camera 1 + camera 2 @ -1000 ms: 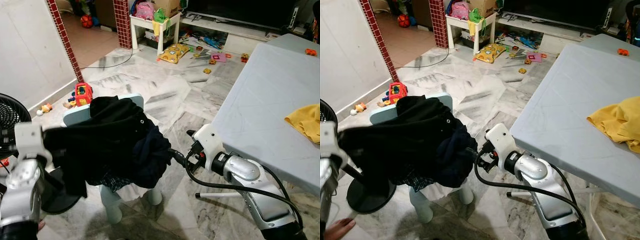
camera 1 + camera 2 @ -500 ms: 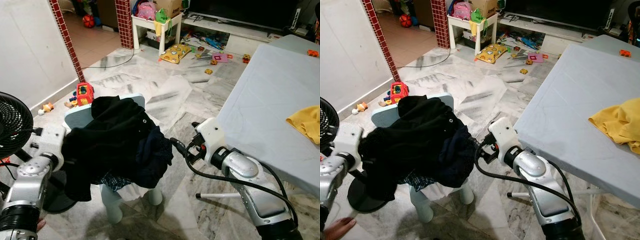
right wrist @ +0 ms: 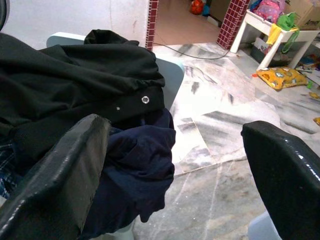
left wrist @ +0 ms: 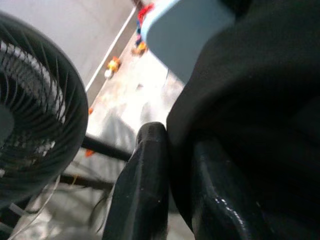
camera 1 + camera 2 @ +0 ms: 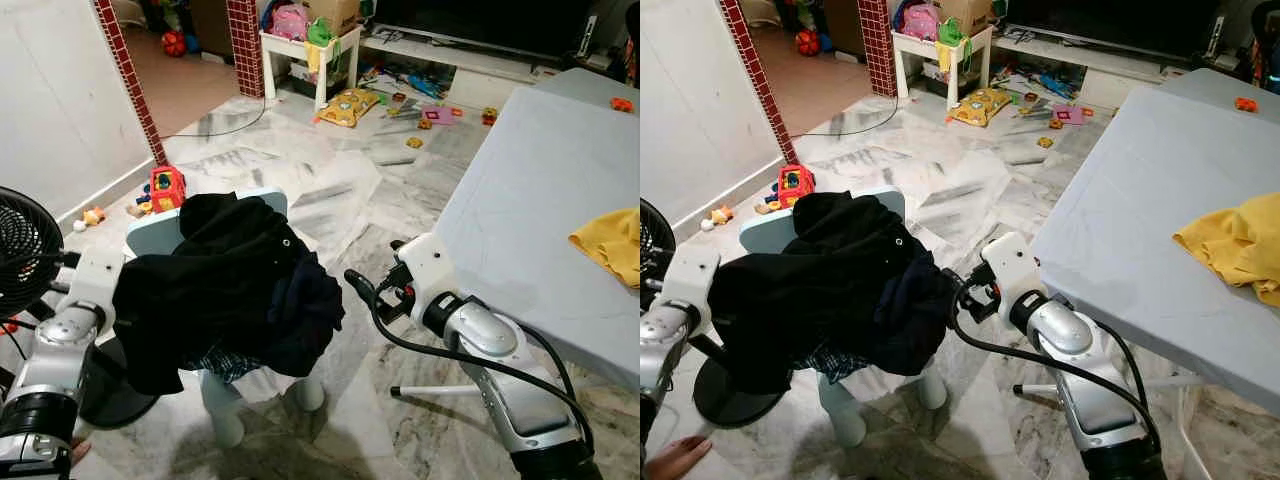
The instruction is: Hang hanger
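Note:
A heap of black and navy clothes lies over a small light-blue chair. No hanger can be made out among them. My left gripper sits at the heap's left edge, shut on a fold of the black garment, and in the left eye view its fingers are buried in the cloth near my white wrist. My right gripper hovers just right of the heap, open wide with nothing between its fingers. In the right wrist view the navy cloth lies just ahead of the right gripper.
A black standing fan stands close by my left arm. The grey table with a yellow cloth is at the right. Toys and a white side table lie farther back. A person's foot shows at the bottom left.
My left gripper has swung in toward the chair, bringing the stretched-out black garment back against the heap. My right gripper has drawn slightly back and up from the cloth.

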Tool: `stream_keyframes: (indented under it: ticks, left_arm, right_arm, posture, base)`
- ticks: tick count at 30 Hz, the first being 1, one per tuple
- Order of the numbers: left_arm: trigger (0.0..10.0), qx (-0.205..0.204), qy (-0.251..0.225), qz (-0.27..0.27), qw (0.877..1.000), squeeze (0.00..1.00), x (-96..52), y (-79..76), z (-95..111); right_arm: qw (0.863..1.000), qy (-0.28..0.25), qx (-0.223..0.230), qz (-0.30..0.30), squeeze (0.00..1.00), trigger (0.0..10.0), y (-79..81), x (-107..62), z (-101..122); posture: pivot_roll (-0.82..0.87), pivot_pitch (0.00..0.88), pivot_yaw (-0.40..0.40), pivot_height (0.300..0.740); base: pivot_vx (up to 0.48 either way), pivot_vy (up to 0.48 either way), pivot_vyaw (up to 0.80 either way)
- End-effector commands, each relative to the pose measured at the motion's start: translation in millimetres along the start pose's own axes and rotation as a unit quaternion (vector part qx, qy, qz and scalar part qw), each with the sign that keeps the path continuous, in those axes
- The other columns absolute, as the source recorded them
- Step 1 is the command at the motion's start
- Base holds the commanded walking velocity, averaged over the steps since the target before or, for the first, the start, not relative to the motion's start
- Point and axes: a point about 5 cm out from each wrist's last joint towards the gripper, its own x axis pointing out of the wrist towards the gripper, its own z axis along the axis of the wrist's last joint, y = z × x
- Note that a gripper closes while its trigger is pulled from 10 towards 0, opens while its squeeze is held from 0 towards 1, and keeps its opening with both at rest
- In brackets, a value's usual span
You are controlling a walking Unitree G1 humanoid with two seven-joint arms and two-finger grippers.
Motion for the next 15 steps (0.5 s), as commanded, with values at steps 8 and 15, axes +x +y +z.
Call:
stream_keyframes:
  ticks: [8, 15]
  left_arm:
    - [10.0, -0.007, -0.005, -0.025, 1.0, 1.0, -4.4, -20.5, -10]
    - [10.0, -0.03, 0.001, -0.065, 0.997, 1.0, -12.0, -44.8, -20]
  right_arm:
    - [1.0, -0.002, 0.0, -0.005, 0.0, 10.0, 0.1, -1.7, 0]
    - [1.0, -0.003, -0.003, -0.003, 0.0, 10.0, 0.9, -0.6, 0]
  posture:
    - [-0.08, 0.079, -0.017, 0.74]
    - [-0.08, 0.078, -0.018, 0.74]
  base:
    - [0.0, 0.0, 0.0]
    - [0.0, 0.0, 0.0]
